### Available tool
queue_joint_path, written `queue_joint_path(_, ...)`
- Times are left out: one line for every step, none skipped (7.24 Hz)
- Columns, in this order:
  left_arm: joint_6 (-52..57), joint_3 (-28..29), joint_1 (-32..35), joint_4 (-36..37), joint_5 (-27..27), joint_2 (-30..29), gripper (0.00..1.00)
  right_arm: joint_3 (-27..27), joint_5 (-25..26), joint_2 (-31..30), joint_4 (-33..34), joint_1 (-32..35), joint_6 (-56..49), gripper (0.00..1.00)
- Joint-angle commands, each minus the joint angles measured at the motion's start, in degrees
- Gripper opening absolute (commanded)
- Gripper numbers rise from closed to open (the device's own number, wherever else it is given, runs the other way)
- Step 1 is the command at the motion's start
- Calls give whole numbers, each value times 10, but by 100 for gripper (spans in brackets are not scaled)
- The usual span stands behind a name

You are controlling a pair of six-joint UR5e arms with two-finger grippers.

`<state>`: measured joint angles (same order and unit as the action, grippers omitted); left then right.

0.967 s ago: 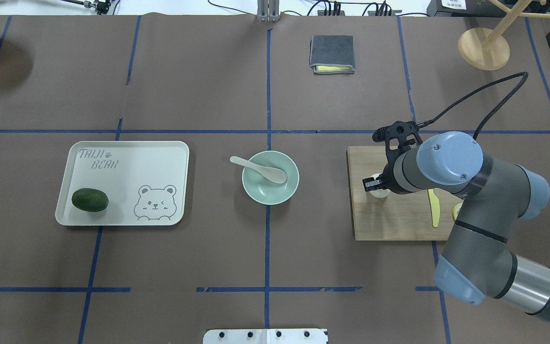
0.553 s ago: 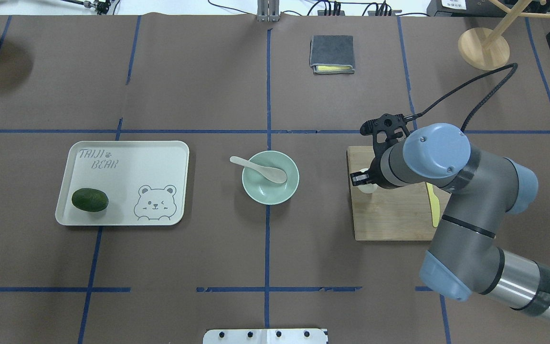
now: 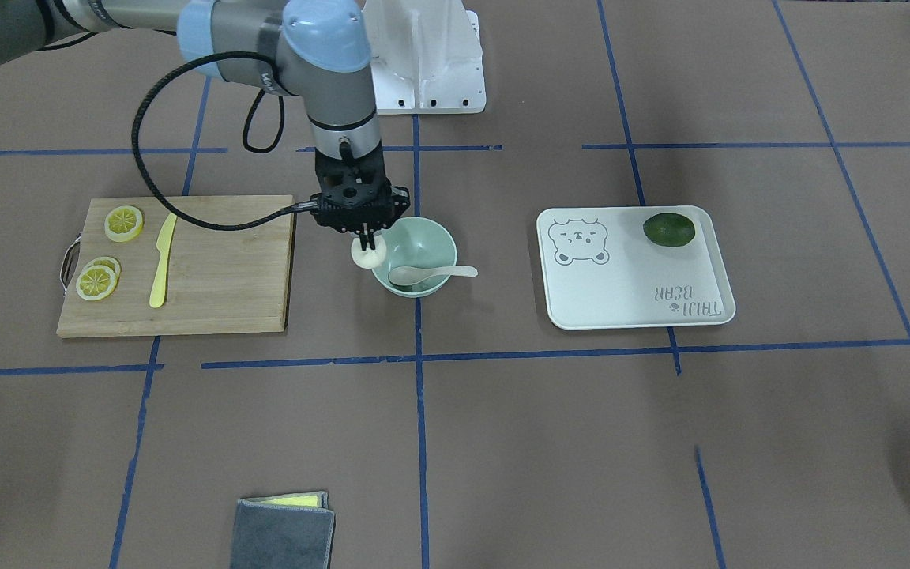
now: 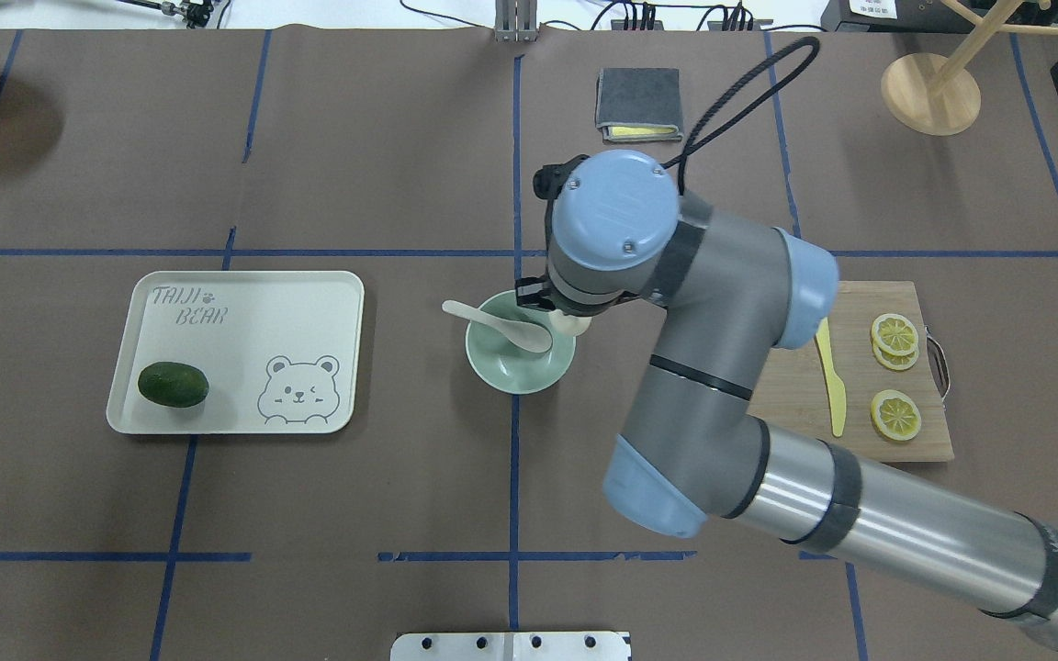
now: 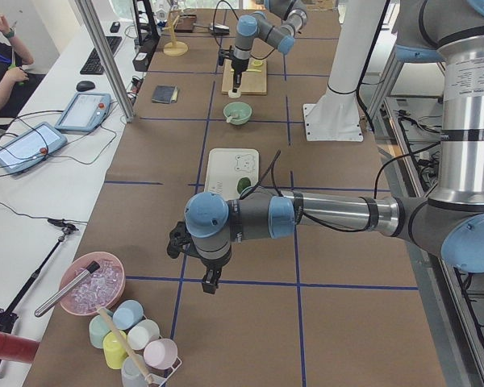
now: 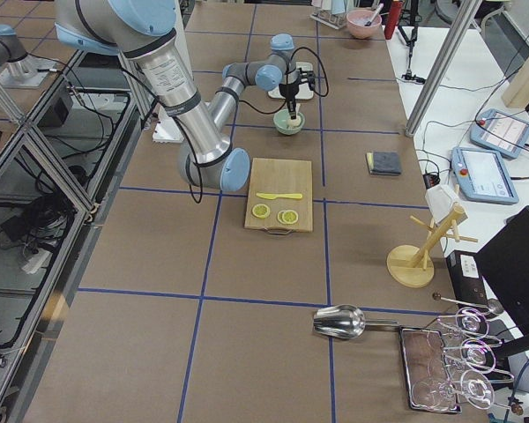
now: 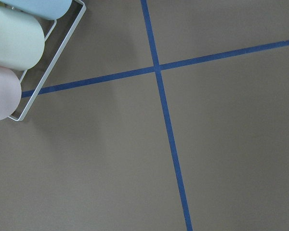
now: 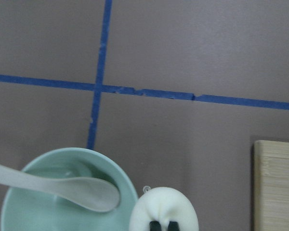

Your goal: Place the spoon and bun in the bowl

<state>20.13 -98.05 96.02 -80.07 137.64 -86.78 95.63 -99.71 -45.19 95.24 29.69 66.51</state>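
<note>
My right gripper (image 3: pixel 367 242) is shut on the white bun (image 3: pixel 369 255) and holds it in the air at the rim of the mint-green bowl (image 3: pixel 426 286), on the cutting-board side. In the right wrist view the bun (image 8: pixel 164 208) sits between the fingertips (image 8: pixel 155 225), just right of the bowl's rim (image 8: pixel 131 188). The pale spoon (image 4: pixel 498 323) lies in the bowl (image 4: pixel 522 378) with its handle over the left rim. My left gripper (image 5: pixel 206 279) hovers far off over bare table; I cannot tell whether it is open or shut.
A wooden cutting board (image 4: pixel 860 413) with lemon slices (image 4: pixel 894 414) and a yellow knife (image 4: pixel 830 378) lies right of the bowl. A tray (image 4: pixel 244 340) with a lime (image 4: pixel 173 384) lies left. A folded cloth (image 4: pixel 638 104) is at the back. Cups (image 7: pixel 14 33) stand near the left wrist.
My right arm has swung left from the cutting board to the bowl, carrying the bun with it. The spoon, bowl and tray have not moved.
</note>
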Motion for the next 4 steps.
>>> queue_joint_path(0,-3,0,0,1,0,100,-51,35,34,3,-30,20,0)
queue_joint_path(0,-3,0,1,1,0,100,-53,36,31,1,-30,20,39)
queue_joint_path(0,-3,0,1,1,0,100,-54,44,32,0,-33,20,99)
queue_joint_path(0,-3,0,1,1,0,100,-54,43,31,0,-33,16,100)
